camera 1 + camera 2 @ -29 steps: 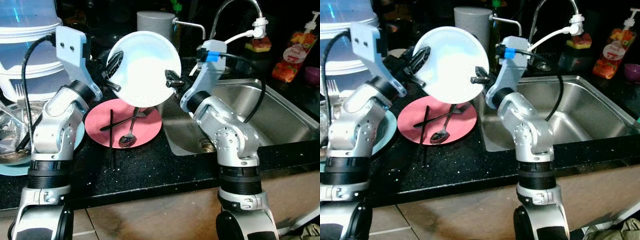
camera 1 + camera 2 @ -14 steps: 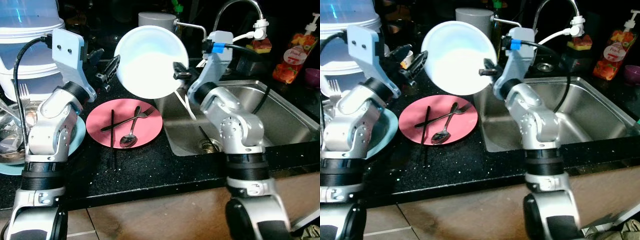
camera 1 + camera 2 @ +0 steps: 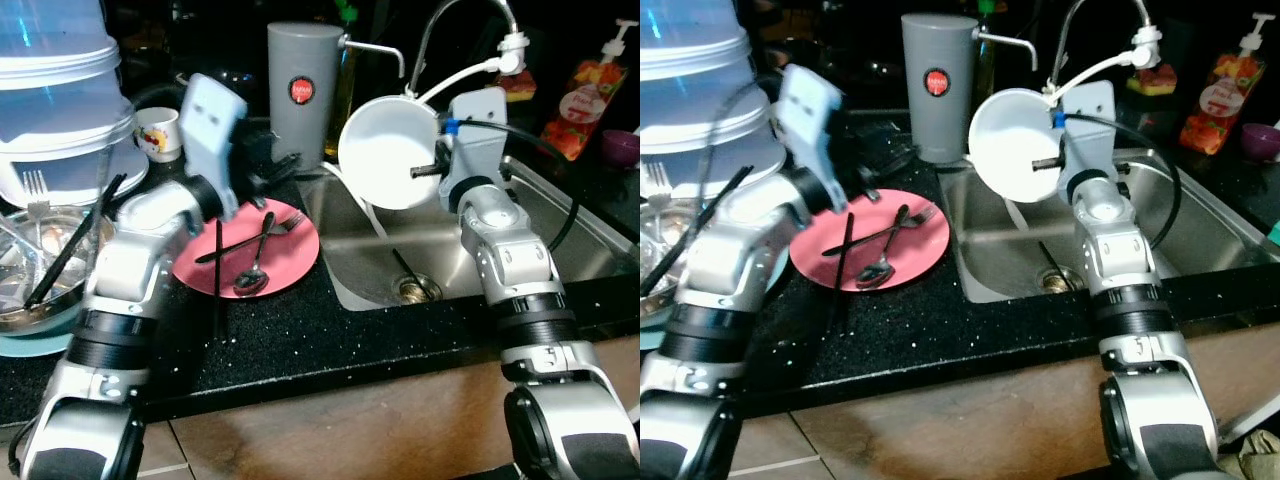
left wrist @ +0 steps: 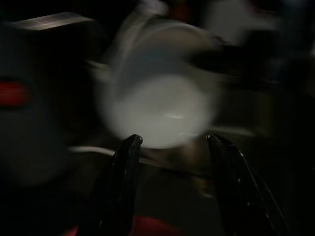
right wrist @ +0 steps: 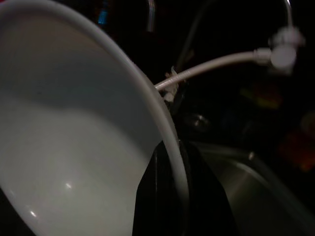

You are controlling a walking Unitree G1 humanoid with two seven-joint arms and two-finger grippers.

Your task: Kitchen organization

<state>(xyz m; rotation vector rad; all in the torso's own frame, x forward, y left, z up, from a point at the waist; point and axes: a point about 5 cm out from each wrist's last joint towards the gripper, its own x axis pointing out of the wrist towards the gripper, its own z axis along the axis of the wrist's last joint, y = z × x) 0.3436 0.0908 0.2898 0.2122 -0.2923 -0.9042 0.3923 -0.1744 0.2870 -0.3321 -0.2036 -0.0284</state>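
Carried rightward since a second ago: round white plastic bowl [image 3: 388,165], then held between both grippers above the round pink plate [image 3: 275,258], now tipped on edge over the left end of the stainless steel sink [image 3: 520,235], hollow side facing the camera and rim plane close to upright. Pinched at its right rim by the right gripper [image 3: 428,171], black fingers [image 5: 170,194] pressed together on the rim, one on either side. Released by the left gripper [image 4: 173,142], now drawn back over the black speckled counter [image 3: 300,340] beside the plate, fingers spread with nothing between them, aimed toward the bowl. On the plate: a metal spoon [image 3: 250,272] and a metal fork [image 3: 262,232] crossed, long axes running diagonally from front-left to back-right, with a black chopstick [image 3: 218,262] lying front to back across the plate's left edge. Behind, a tall grey cylindrical dispenser [image 3: 303,95] with a round red label; to the left, a steel mixing bowl [image 3: 30,275] holding utensils. Chrome tap [image 3: 470,30] arching above the sink.
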